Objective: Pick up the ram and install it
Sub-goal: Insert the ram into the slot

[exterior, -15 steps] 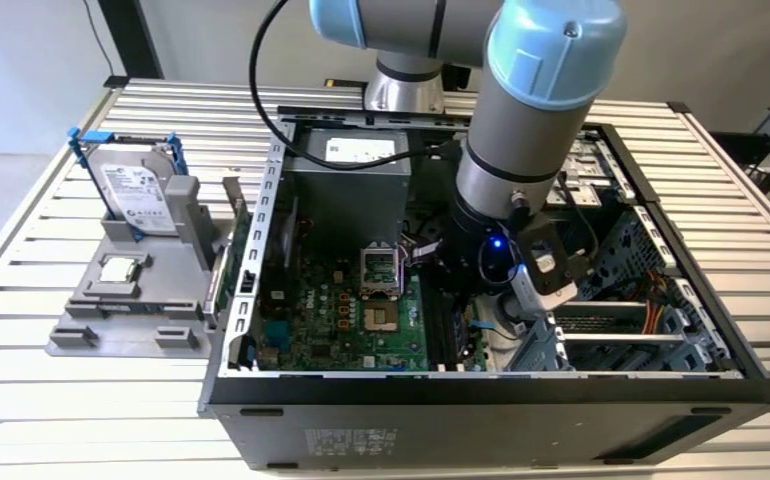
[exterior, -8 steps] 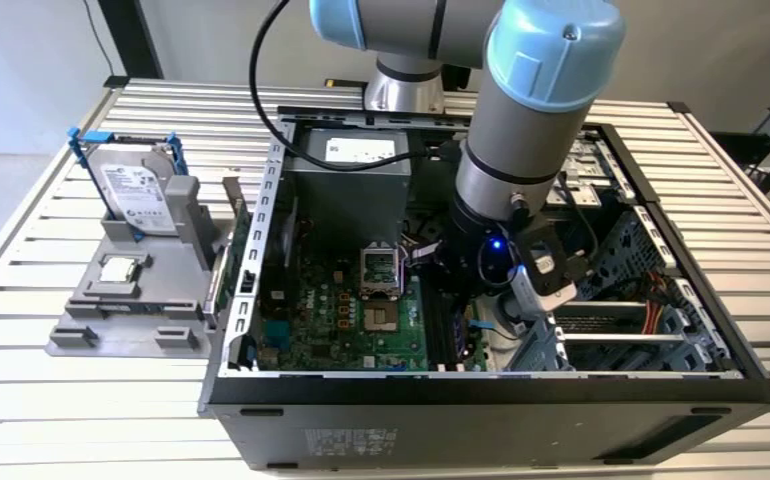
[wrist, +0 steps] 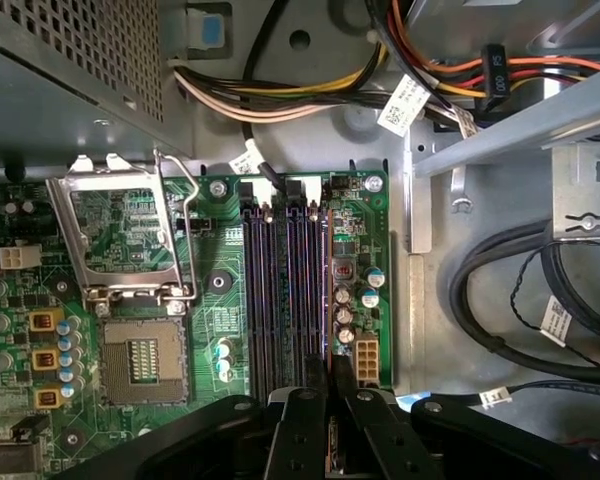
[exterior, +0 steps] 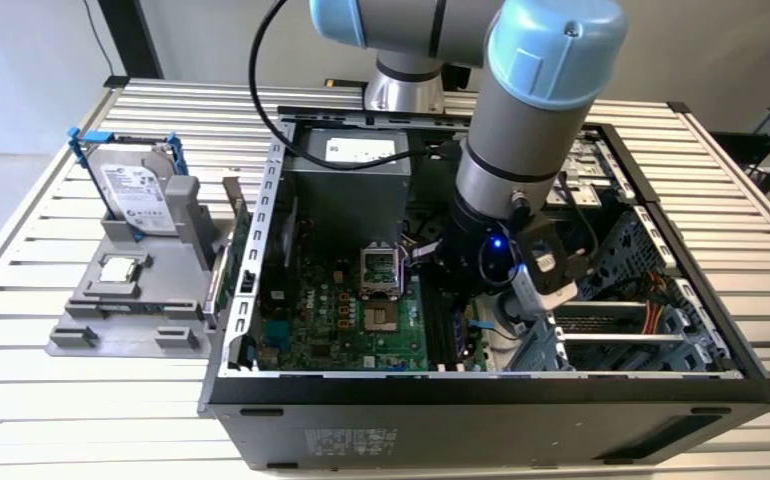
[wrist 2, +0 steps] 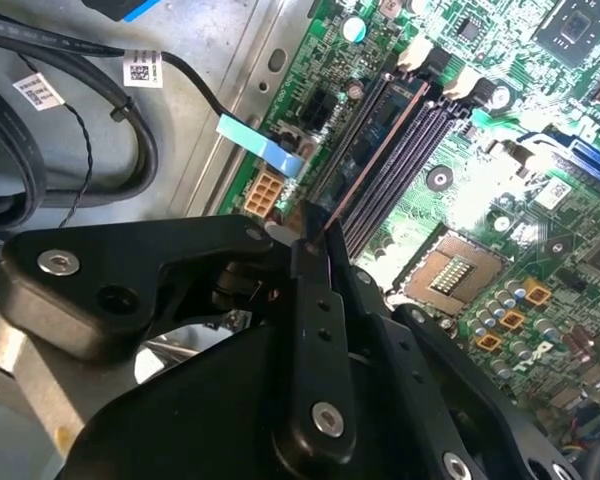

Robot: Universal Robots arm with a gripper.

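A slatted metal desk [exterior: 38, 400] carries an open computer case [exterior: 492, 400], part of its far edge hidden by the robot arm [exterior: 532, 130] reaching inside. The green motherboard [exterior: 345, 320] lies exposed, its empty processor socket [wrist: 140, 360] beside the memory slots [wrist: 280, 290]. To the exterior view's left, a grey stand [exterior: 132, 300] holds a hard drive [exterior: 138, 185] in a blue frame. In the second wrist view the tool [wrist 2: 315, 250] is clamped on the ram [wrist 2: 380, 140], seen edge-on as a thin strip that appears to sit in the outermost slot; whether it is fully seated is hard to make out.
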